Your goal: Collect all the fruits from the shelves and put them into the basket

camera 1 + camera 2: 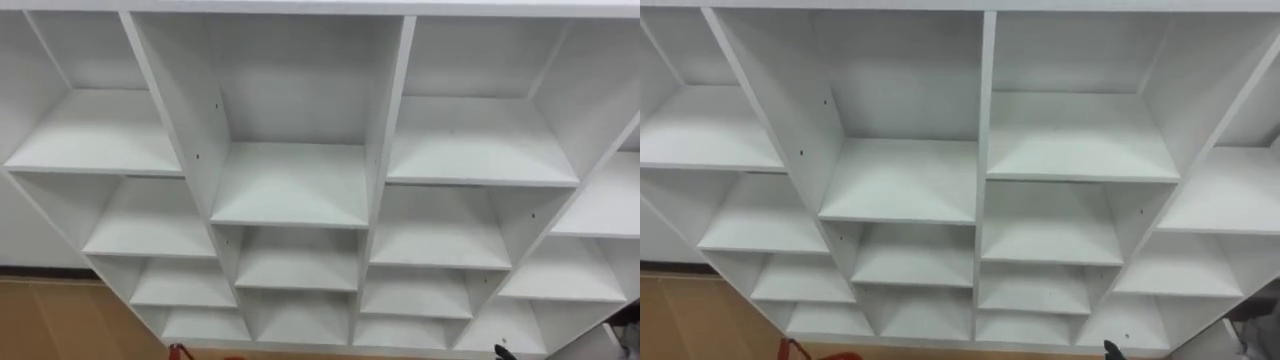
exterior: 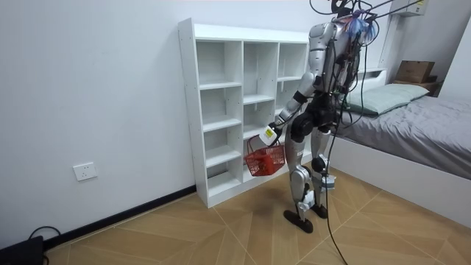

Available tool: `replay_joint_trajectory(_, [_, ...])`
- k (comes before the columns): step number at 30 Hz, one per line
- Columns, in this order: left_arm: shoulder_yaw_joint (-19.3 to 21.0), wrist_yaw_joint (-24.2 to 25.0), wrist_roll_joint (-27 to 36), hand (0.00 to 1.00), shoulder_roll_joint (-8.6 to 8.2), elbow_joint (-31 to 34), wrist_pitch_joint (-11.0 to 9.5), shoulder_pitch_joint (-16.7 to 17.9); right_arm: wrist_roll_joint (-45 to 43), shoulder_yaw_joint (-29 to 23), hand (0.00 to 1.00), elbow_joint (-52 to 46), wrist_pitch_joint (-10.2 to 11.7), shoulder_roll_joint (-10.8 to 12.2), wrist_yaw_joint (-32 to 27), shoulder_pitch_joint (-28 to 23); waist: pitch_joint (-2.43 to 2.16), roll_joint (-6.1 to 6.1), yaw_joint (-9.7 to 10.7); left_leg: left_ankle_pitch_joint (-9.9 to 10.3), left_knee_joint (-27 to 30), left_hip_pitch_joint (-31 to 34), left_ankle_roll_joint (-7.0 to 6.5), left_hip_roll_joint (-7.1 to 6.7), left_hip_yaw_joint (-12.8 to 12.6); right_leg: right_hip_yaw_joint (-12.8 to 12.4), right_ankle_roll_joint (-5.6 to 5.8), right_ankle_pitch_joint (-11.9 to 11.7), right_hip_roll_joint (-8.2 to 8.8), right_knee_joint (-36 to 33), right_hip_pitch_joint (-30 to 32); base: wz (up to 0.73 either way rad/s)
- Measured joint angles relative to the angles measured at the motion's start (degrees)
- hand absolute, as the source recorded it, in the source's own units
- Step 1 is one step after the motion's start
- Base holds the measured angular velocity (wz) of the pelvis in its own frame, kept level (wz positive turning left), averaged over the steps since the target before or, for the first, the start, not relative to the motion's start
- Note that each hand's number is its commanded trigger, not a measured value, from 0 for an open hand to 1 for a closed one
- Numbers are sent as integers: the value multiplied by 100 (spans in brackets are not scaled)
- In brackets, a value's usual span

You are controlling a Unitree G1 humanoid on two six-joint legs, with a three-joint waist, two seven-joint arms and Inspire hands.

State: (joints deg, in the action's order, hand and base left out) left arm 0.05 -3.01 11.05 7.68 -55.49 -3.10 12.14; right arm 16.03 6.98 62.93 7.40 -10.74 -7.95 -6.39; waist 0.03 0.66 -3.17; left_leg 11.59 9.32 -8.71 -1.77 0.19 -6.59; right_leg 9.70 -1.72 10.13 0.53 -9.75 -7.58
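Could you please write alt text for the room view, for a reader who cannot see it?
The humanoid robot stands on a wooden floor facing a white shelf unit against the wall, a red basket hanging from its left hand. A bed with grey bedding lies behind it, on the room view's right.

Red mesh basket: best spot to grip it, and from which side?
Red mesh basket: take its top handle, from above. It hangs open-side up under the left hand, so the handle likely sits over its middle and keeps it level.
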Motion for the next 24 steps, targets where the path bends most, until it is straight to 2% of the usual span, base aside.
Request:
replay_joint_trajectory(4, [203,-87,-81,100,-44,-142,-8,72,116,-203,0,344,-3,62,172,-36,13,28,22,17,-8,-38,2,5,-38,9,5,11,0,11,-66,0])
replay_joint_trajectory(5, [219,-151,-99,100,-43,-146,-15,115,158,-204,0,437,-21,87,203,-44,30,21,24,27,-13,-60,1,5,-40,9,7,25,0,10,-68,0])
replay_joint_trajectory(10, [327,-270,-214,100,-37,-367,-93,139,259,-185,0,645,-131,148,552,-64,27,30,9,84,-15,-89,-8,10,-68,2,16,62,2,8,-67,-2])
replay_joint_trajectory(15, [331,-364,-323,100,-43,-596,-81,141,274,-138,0,842,-264,199,802,-53,25,-12,-27,88,-62,-91,-9,3,-68,2,22,64,4,16,-59,0])
replay_joint_trajectory(17, [417,-387,-512,100,-43,-674,43,143,225,-136,0,905,-390,202,824,-46,23,-41,-38,88,-65,-89,-9,0,-67,-3,28,69,4,21,-55,0])
replay_joint_trajectory(24, [436,-412,-863,100,-44,-750,337,141,214,-133,0,950,-569,209,953,-20,21,-102,-35,90,-71,-94,-8,-1,-68,-6,31,69,-1,100,-77,0])
